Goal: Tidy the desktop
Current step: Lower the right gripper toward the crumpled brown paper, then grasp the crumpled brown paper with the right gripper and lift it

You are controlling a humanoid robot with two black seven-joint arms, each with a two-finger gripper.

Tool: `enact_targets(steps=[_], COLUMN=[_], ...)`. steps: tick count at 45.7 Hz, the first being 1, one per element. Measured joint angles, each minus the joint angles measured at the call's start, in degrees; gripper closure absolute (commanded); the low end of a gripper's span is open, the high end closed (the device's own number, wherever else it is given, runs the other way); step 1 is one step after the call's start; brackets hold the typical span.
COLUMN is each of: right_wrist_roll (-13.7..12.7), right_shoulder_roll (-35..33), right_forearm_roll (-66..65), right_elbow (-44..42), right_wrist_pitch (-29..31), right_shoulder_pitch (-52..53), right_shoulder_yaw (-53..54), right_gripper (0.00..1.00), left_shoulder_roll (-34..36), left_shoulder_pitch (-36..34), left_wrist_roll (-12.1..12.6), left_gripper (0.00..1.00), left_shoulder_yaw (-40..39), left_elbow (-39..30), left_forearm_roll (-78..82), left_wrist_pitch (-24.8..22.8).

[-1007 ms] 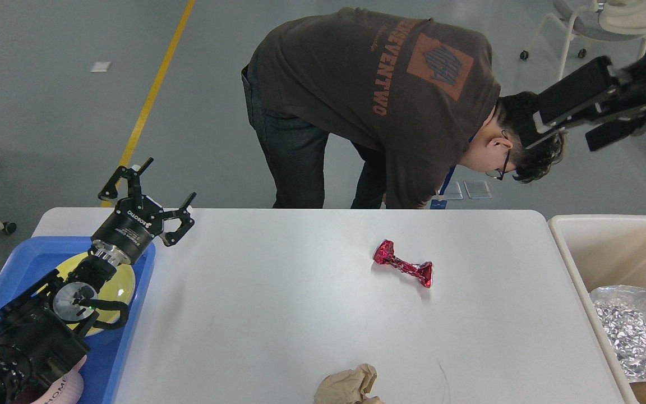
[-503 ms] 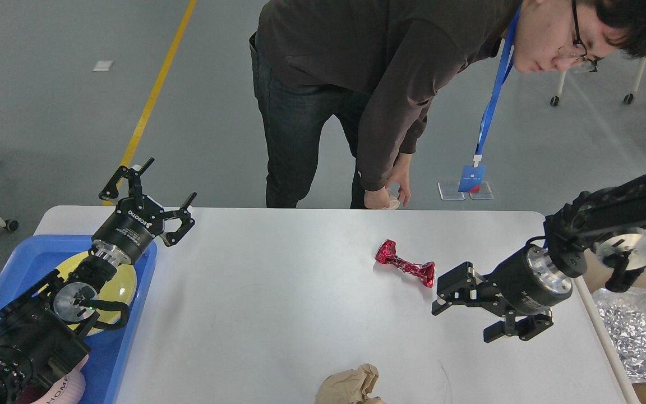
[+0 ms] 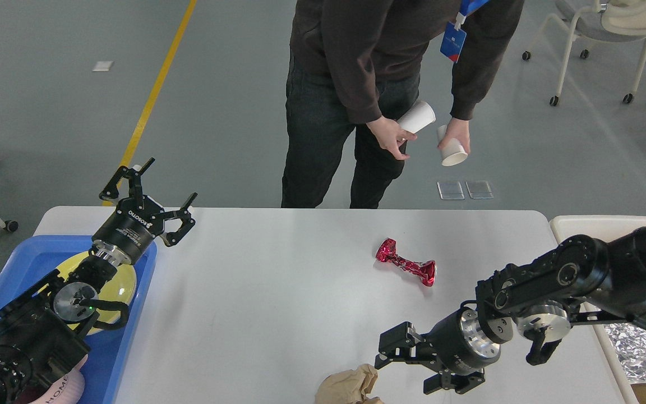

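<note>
Grey smooth floor (image 3: 65,123) bore a yellow painted line (image 3: 152,92); a white wheeled chair (image 3: 598,28) stood far right

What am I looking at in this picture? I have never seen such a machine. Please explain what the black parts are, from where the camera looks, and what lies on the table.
The camera sits in a humanoid robot's head and looks forward and down at a white desktop. The black parts are its two arms. Each ends in a two-finger tool. The left tool is open and empty, above the corner of a blue tray. The right tool is low over the table, close to a crumpled brown paper; it is open. A twisted red foil wrapper also lies on the table. A beige bin stands at the right. Behind the table a person holds two white paper cups.
</note>
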Motion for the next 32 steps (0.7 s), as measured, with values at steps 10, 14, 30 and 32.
enact_targets(steps=[10,14,30,32], right_wrist_roll=[0.11,0.14,0.00,0.00], right_shoulder_roll=[1.89,2.50,4.08,4.38], right_forearm_roll=[-0.20,-0.34,-0.50,-0.54], right_elbow=[-0.39,-0.71,-3.21,-3.54], right_wrist_pitch=[-3.88,-5.48,-8.81,-8.95], right_shoulder_pitch=[-4.33,-5.75,-10.33,-10.70], right_shoulder_yaw=[4.14,5.07,6.97,7.14], right_gripper=[0.00,0.00,0.00,0.00], left_shoulder_roll=[0.00,0.00,0.00,0.00], left_shoulder_pitch=[0.00,0.00,0.00,0.00], left_wrist_roll=[0.00,0.00,0.00,0.00], left_gripper=[0.00,0.00,0.00,0.00], left_shoulder_yaw=[0.00,0.01,0.01,0.00], left_elbow=[0.00,0.00,-0.03,-0.03], left_forearm_roll=[0.02,0.02,0.02,0.02], left_wrist_pitch=[0.00,0.00,0.00,0.00])
